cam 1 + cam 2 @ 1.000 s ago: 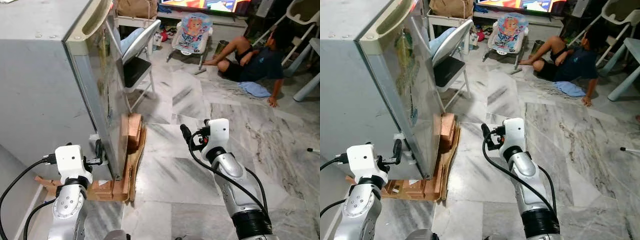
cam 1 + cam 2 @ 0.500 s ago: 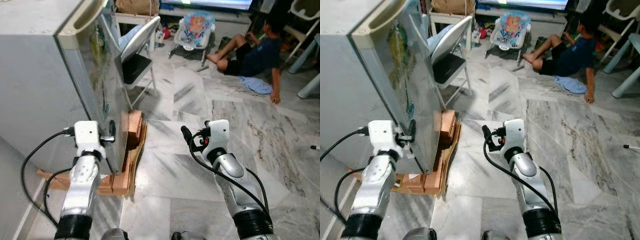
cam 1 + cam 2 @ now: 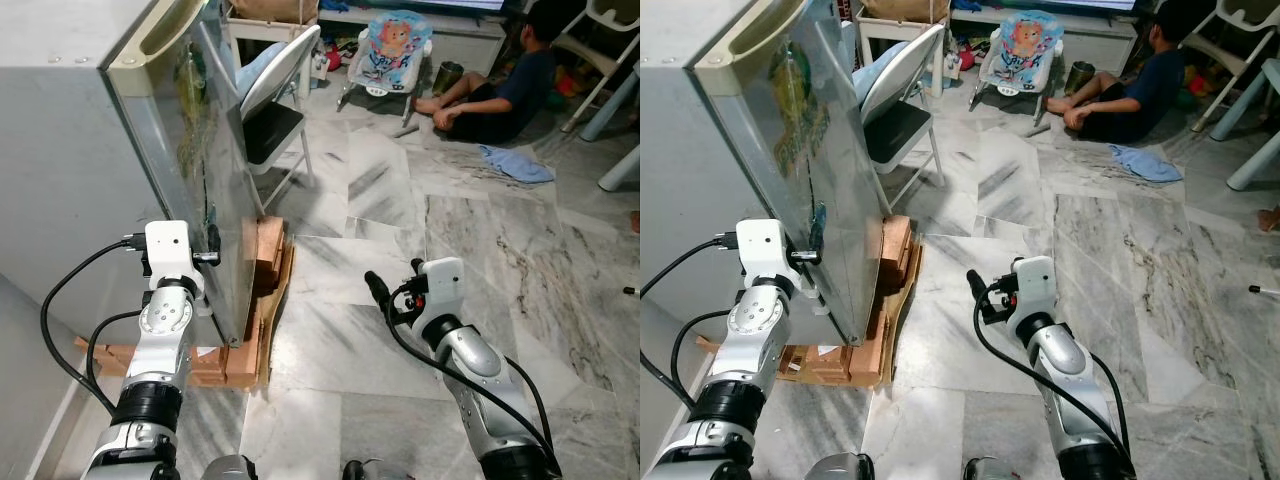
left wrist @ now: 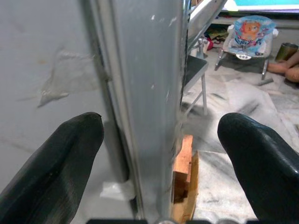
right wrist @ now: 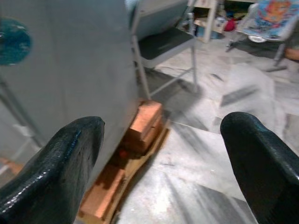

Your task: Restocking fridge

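Observation:
A grey fridge (image 3: 70, 160) stands on the left, its silver door (image 3: 810, 150) shut or nearly shut, with a cream handle recess (image 3: 165, 35) along the top. My left gripper (image 3: 212, 256) is open low at the door's free edge. In the left wrist view the door edge (image 4: 145, 70) runs between the two spread black fingers (image 4: 56, 163). My right gripper (image 3: 378, 290) hovers open over the marble floor to the right of the fridge, holding nothing; the right wrist view looks past its fingers (image 5: 60, 158) at the fridge's lower corner.
The fridge rests on wooden blocks and cardboard (image 3: 262, 262). A folding chair (image 3: 270, 110) stands just beyond the door. Farther back are a baby bouncer (image 3: 390, 55), a person sitting on the floor (image 3: 495, 100) and a blue cloth (image 3: 515, 163). Marble floor (image 3: 480, 250) stretches to the right.
My left gripper moved level from low beside the fridge to the door's edge and now sits there. The right gripper sank a little lower. The person on the floor sat up.

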Available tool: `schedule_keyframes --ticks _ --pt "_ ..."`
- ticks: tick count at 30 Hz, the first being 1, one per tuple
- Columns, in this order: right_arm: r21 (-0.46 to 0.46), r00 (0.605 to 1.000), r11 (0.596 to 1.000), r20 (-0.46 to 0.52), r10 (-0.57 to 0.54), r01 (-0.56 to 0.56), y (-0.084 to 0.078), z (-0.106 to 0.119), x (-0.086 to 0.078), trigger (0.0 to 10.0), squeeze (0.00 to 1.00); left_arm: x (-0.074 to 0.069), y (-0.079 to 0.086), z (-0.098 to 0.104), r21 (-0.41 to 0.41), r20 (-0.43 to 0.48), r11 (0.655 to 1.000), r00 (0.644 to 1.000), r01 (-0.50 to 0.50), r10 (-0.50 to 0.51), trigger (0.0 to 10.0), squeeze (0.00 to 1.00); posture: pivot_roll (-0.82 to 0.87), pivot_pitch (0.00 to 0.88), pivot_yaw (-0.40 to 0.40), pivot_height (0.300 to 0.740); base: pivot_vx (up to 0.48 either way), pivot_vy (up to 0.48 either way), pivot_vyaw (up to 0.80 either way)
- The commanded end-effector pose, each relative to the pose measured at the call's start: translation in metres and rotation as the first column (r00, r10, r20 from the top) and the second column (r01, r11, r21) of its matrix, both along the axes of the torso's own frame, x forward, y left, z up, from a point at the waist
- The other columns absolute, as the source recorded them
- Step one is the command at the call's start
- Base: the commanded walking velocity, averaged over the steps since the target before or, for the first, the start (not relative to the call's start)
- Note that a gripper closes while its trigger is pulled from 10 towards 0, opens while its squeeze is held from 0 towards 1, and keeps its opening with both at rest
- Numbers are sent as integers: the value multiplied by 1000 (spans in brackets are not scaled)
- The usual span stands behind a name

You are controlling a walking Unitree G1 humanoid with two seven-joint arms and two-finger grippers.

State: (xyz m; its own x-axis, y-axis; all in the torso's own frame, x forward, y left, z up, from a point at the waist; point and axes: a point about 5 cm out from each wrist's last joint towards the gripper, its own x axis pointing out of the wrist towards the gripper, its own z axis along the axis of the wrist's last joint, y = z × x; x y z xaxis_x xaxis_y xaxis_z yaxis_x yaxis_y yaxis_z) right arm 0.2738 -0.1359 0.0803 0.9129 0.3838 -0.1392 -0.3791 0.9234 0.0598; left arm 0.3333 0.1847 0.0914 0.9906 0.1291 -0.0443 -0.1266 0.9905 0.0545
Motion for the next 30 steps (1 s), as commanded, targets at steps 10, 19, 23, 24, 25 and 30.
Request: schedule_keyframes --ticks 10,19,23,24,25,30 --pt "-47 998 998 42 43 -41 -1 12 0 10000 0 11 -9 3 -39 16 999 1000 16 -15 10000 0 -66 120 -39 740 0 0 461" --pt "-68 996 995 43 79 -76 4 12 -2 10000 0 23 -22 12 -57 27 995 996 82 -81 10000 0 -73 126 -44 740 0 0 0" --pt "-79 996 994 34 76 -73 3 11 -3 10000 0 26 -34 17 -64 43 986 987 155 -152 10000 0 -73 127 -44 740 0 0 0" --pt "-81 997 994 33 76 -73 3 10 -3 10000 0 27 -37 18 -64 45 984 985 168 -166 10000 0 -75 128 -43 740 0 0 0" --pt "-83 997 994 30 74 -71 3 10 -2 10000 0 28 -39 19 -57 42 983 984 175 -173 10000 0 -75 127 -43 740 0 0 0" --pt "-84 997 994 26 73 -71 3 9 -2 10000 0 31 -37 16 -46 6 988 990 144 -144 10000 0 -76 127 -43 740 0 0 0"
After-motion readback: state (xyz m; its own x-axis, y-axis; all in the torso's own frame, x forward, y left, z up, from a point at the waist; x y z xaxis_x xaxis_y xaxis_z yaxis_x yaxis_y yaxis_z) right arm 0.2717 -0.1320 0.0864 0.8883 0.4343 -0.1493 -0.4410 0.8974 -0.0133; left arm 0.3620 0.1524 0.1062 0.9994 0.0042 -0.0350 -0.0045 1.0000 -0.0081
